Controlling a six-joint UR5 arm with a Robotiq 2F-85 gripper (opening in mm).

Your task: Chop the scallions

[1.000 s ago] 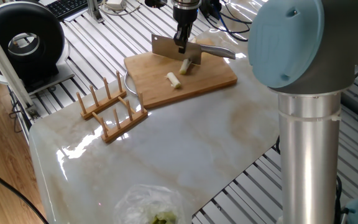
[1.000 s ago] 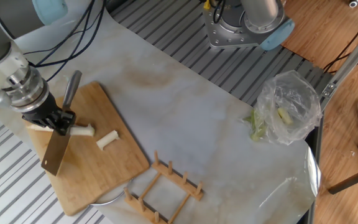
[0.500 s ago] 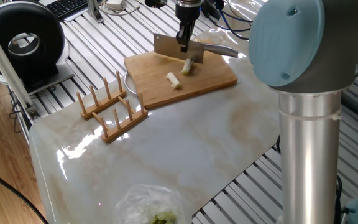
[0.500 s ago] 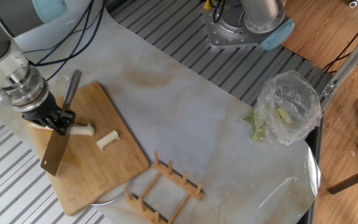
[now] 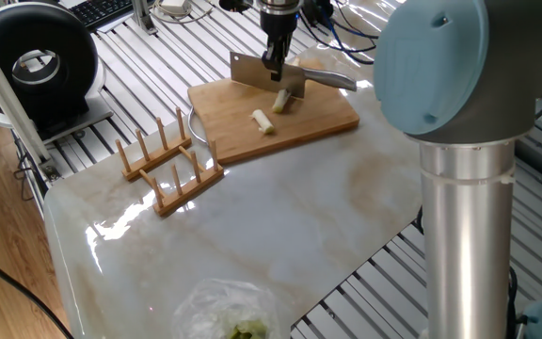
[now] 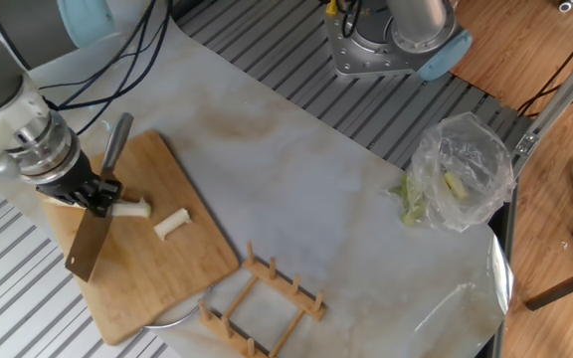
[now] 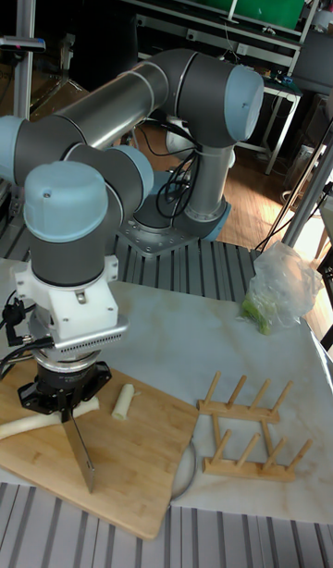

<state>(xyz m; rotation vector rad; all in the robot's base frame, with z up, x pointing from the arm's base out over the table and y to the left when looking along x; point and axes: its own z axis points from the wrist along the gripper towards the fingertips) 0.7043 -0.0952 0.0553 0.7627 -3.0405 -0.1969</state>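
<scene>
A clear plastic bag (image 6: 463, 171) lies near one edge of the marble table (image 6: 316, 189), well apart from the cutting area; inside it are green bits and a pale piece, with more green scraps (image 6: 409, 204) spilling out beside its mouth. A wooden rack (image 6: 262, 298) with upright pegs stands empty on the marble, near a corner of the wooden cutting board (image 6: 157, 268).

On the board, the gripper (image 6: 85, 191) points straight down with its fingers clamped on the spine of a steel cleaver (image 6: 87, 244), holding the blade on edge with its handle (image 6: 114, 144) sticking out past the board. The scallions (image 6: 171, 224) lie on the board as pale cream pieces: one short stub lies free, clear of the blade, and a second piece (image 6: 131, 208) lies right at the blade, just beside the gripper. In the tall fixed view a longer pale stalk (image 7: 37, 420) reaches out from under the gripper toward the board's edge, on the opposite side from the free stub (image 7: 122, 401)
</scene>
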